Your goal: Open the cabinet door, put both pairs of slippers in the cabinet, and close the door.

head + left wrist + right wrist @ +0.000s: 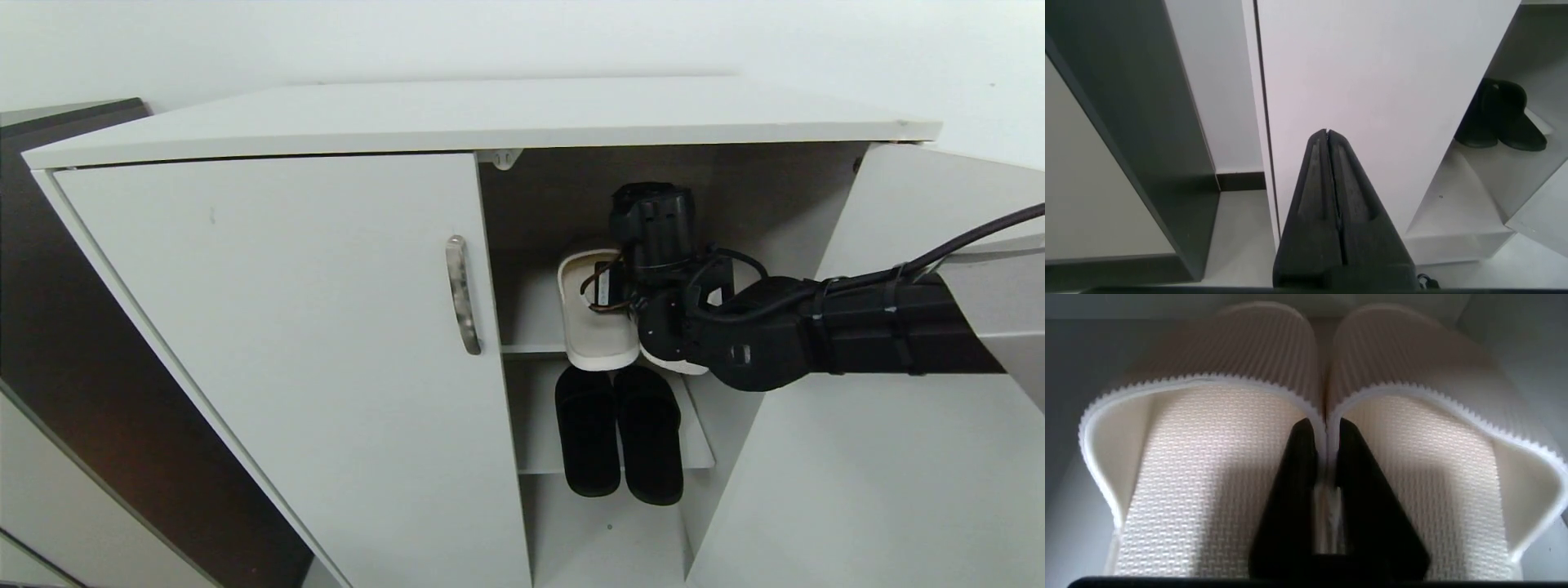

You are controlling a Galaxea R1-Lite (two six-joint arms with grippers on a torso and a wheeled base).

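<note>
The white cabinet [490, 114] has its left door [286, 343] closed and its right door [898, 457] swung open. A pair of white slippers [592, 327] lies on the upper shelf, toes pointing inward. My right gripper [1328, 469] is slightly open around the two inner side walls of the white slippers [1208, 539]. A pair of black slippers [620, 433] rests on the shelf below and overhangs its front edge. My left gripper [1327, 135] hangs low in front of the closed left door, shut and holding nothing; the black slippers [1503, 118] show beyond it.
A metal handle [462, 294] sits on the closed door's inner edge. The bottom compartment [604, 539] holds nothing. A dark panel [82, 327] stands left of the cabinet. The open door bounds the space on the right, close to my right arm.
</note>
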